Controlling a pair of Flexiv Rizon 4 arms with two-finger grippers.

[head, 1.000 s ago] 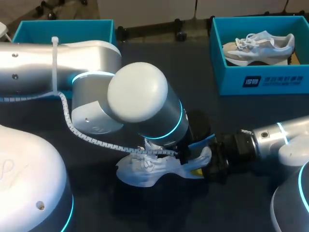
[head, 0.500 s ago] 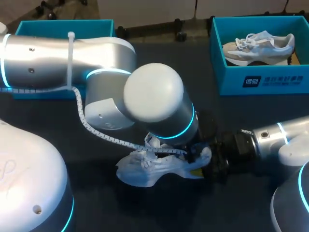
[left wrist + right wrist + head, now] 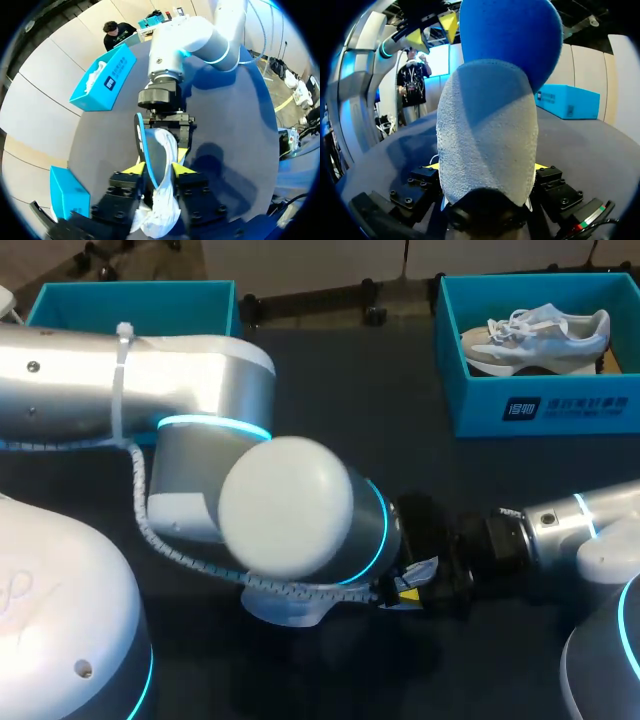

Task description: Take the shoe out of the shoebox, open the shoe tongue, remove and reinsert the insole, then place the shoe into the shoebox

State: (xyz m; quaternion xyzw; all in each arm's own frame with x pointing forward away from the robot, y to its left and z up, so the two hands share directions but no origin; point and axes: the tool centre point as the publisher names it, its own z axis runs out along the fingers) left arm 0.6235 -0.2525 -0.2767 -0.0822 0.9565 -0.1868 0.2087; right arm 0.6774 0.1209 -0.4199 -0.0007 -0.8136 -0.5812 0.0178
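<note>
A white shoe [image 3: 292, 610] lies on the dark table, mostly hidden under my left arm in the head view. My right gripper [image 3: 425, 585] is shut on its heel; in the right wrist view the grey heel [image 3: 487, 150] fills the space between the yellow tips. A blue insole [image 3: 142, 145] stands up out of the shoe's opening [image 3: 162, 160]. My left gripper [image 3: 159, 170] hangs open over the shoe, one tip beside the insole, the other by the shoe's far side. Its fingertips [image 3: 417, 37] show apart in the right wrist view.
A teal shoebox [image 3: 545, 405] at the back right holds a second pale shoe [image 3: 535, 335]. Another teal shoebox [image 3: 130, 302] stands at the back left, its inside hidden behind my left arm.
My left arm's big joint has swung down and forward over the shoe, hiding most of it and the blue insole that showed above the heel. The right arm has kept still.
</note>
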